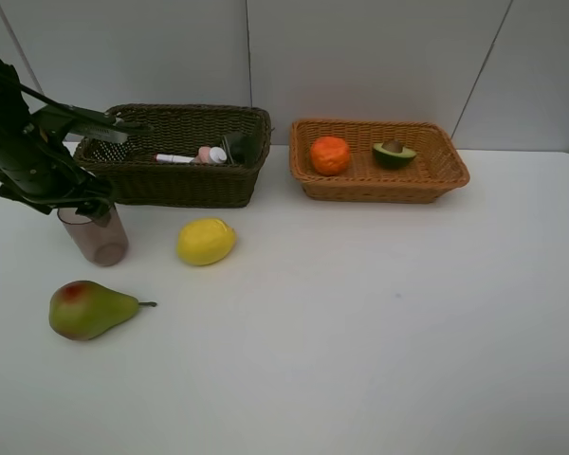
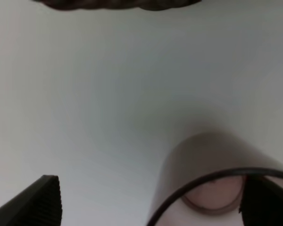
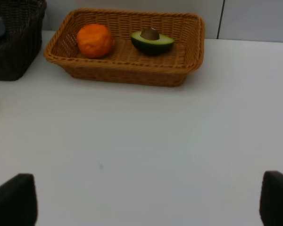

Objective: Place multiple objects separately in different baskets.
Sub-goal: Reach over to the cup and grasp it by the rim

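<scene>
Hovering over upright translucent pinkish cup (image 1: 97,241), dark-rimmed, left claw (image 2: 151,207) spread wide, right claw (image 3: 144,200) likewise released

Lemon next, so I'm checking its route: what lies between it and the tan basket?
Only bare table between the lemon and the tan basket, as the exterior high view shows; the dark basket stands just off that line.

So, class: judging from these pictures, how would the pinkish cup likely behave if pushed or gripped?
The pinkish cup stands upright and taller than wide, so a push near its rim would probably tip it. It looks translucent and empty, so likely light and perhaps flexible. Once tipped, its round side could roll on the smooth table.
</scene>
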